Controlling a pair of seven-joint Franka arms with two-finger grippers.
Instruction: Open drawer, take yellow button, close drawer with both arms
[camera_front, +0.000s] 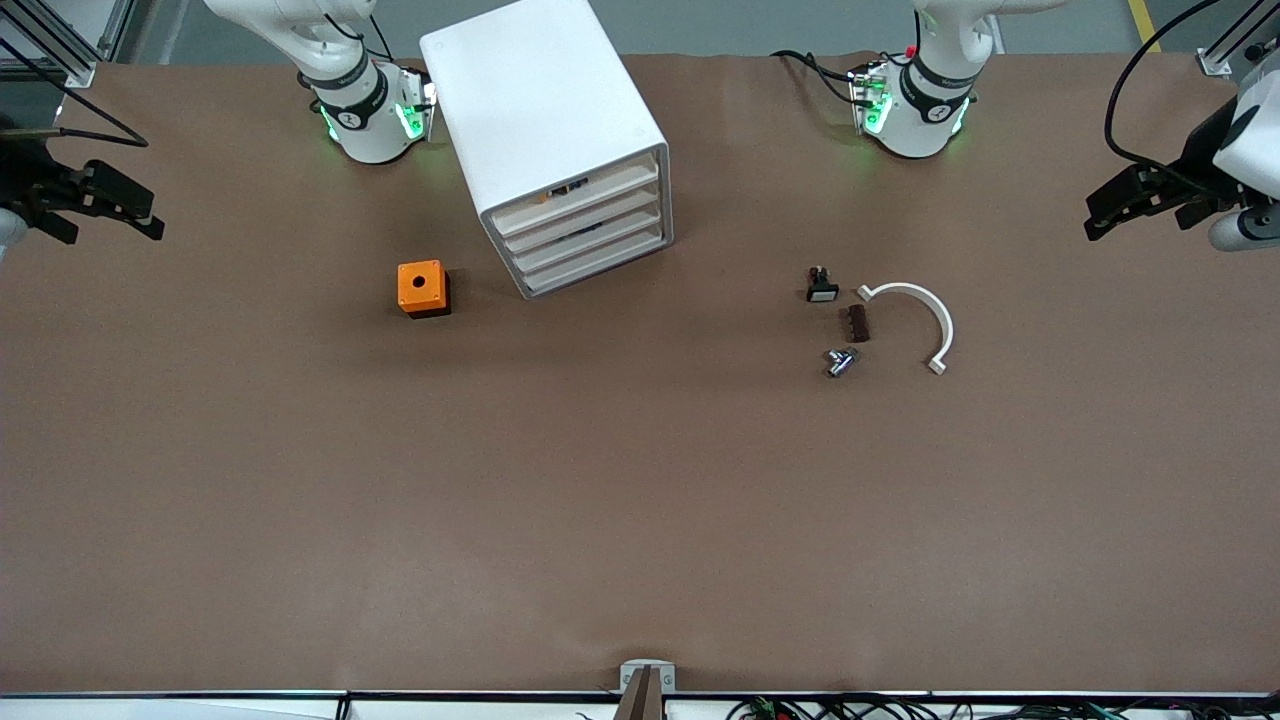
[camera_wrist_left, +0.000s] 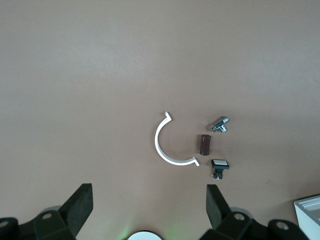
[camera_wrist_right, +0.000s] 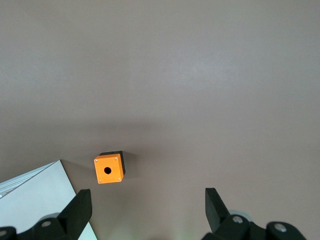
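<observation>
The fingers (camera_wrist_left: 80, 205) of the left gripper (camera_wrist_left: 147, 210) and of the right gripper (camera_wrist_right: 145, 210) are spread apart, empty, raised at the table's ends. The drawer (camera_front: 575, 195) is kept shut in the cabinet (camera_front: 545, 110); a trace of orange is glimpsed inside.

White cabinet (camera_front: 545, 105), orange cube (camera_front: 421, 286), brown table (camera_front: 640, 500), white arc (camera_front: 922, 316)
</observation>
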